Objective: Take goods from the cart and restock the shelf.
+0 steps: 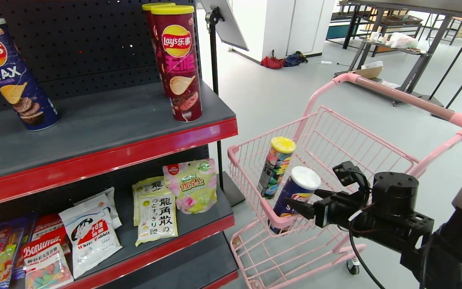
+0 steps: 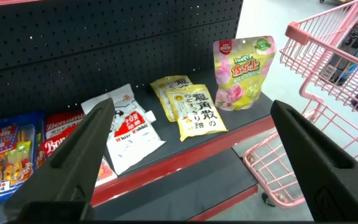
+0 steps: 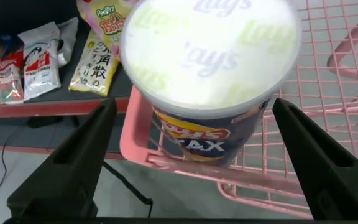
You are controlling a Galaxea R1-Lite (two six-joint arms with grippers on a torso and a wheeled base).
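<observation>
The blue crisp can (image 1: 293,192) is standing tilted in the near corner of the pink cart (image 1: 235,154), leaning against the rim. It is probably a light, stiff cardboard tube with a smooth, slippery wrap and a thin plastic lid. Taking it around the body below the lid, with a moderate squeeze, looks the safest hold.

The right gripper (image 1: 304,204) is hovering at the can's upper part. Its fingers are spread wide on either side and are not yet pressing on it. The left gripper (image 2: 191,106) is also gaping apart, holding nothing and facing the lower shelf's sweet packets (image 2: 194,112).

Just beyond, a yellow-lidded can (image 1: 275,168) is leaning in the cart. Farther off, the upper shelf (image 1: 106,120) is offering open space beside the maroon cans (image 1: 179,68).
</observation>
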